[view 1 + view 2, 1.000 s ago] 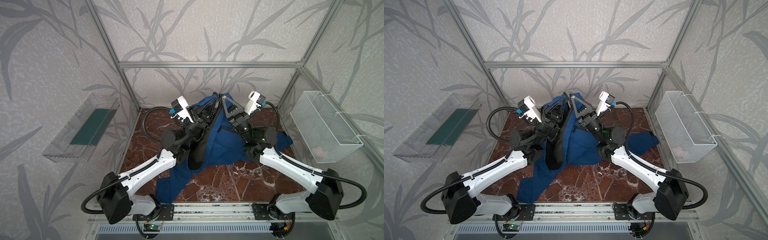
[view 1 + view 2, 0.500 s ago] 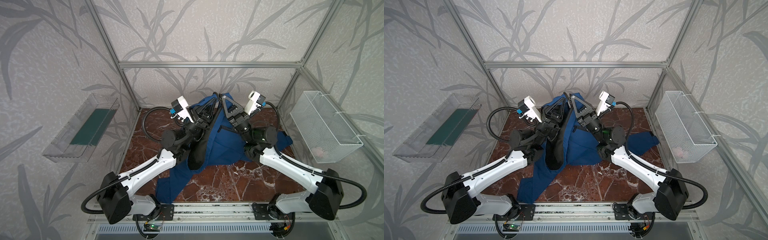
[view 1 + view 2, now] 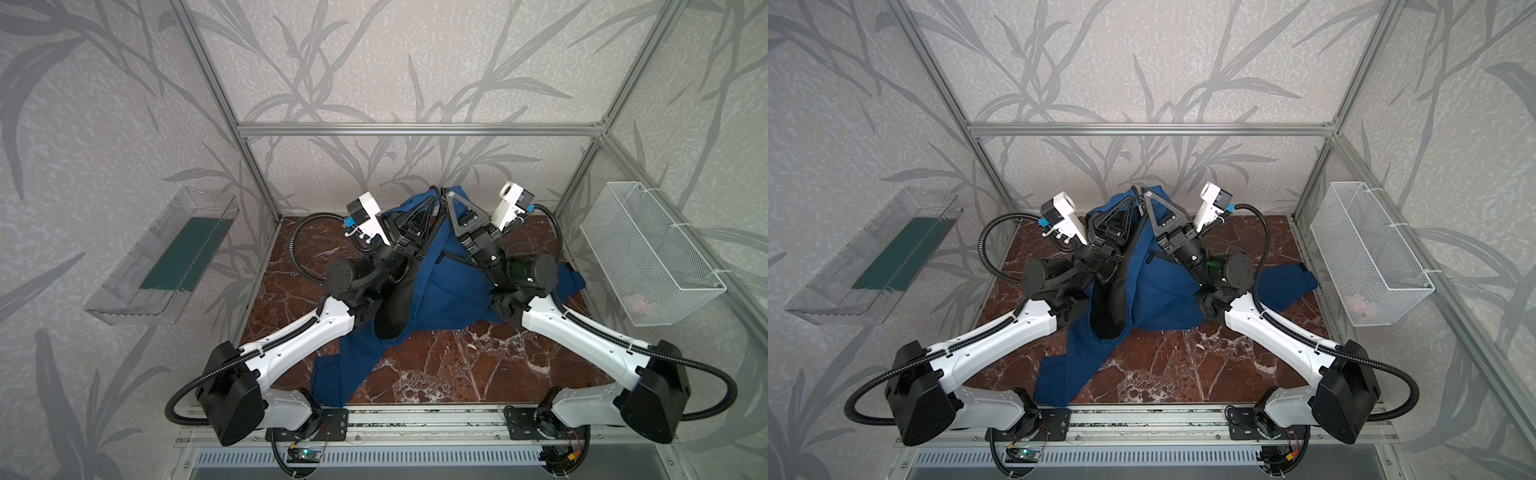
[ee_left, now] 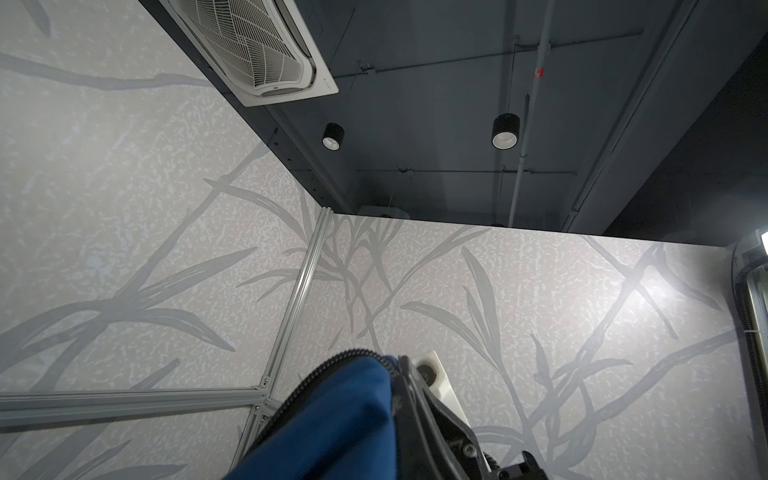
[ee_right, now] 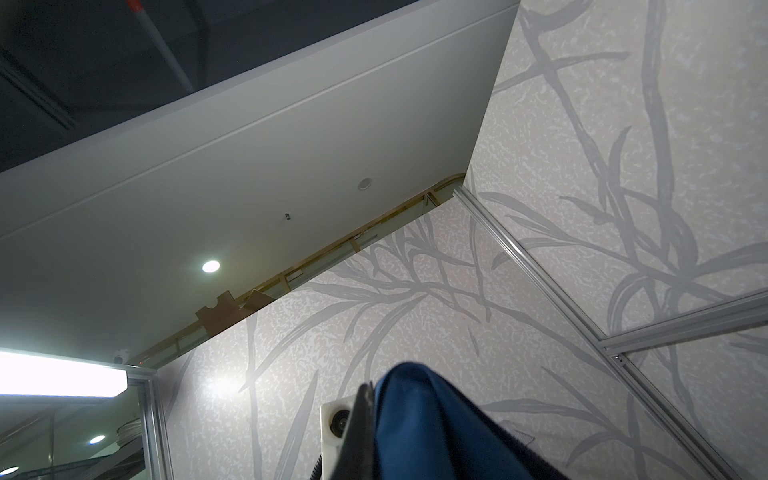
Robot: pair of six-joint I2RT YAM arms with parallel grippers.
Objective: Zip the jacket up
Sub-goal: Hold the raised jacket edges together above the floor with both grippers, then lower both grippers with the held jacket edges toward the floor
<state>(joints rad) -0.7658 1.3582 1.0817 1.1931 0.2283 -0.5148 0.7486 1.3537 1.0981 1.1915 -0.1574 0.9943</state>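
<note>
The navy-blue jacket (image 3: 449, 286) (image 3: 1154, 291) hangs lifted at the back middle of the marble table, and its lower part and sleeves rest on the table. Black lining (image 3: 395, 307) shows on its left half. My left gripper (image 3: 433, 198) (image 3: 1133, 198) is raised and shut on the jacket's upper edge. Right beside it, my right gripper (image 3: 448, 193) (image 3: 1145, 193) is shut on the other edge. In the left wrist view blue cloth (image 4: 340, 415) edged with zipper teeth (image 4: 332, 362) fills my left gripper (image 4: 395, 368). The right wrist view shows blue cloth (image 5: 424, 424) pinched in my right gripper (image 5: 372, 388).
One sleeve (image 3: 340, 374) trails to the table's front left, the other (image 3: 569, 278) lies at the right. A clear plastic tray (image 3: 166, 257) hangs on the left wall and a white wire basket (image 3: 648, 253) on the right wall. Aluminium frame posts stand at the back corners.
</note>
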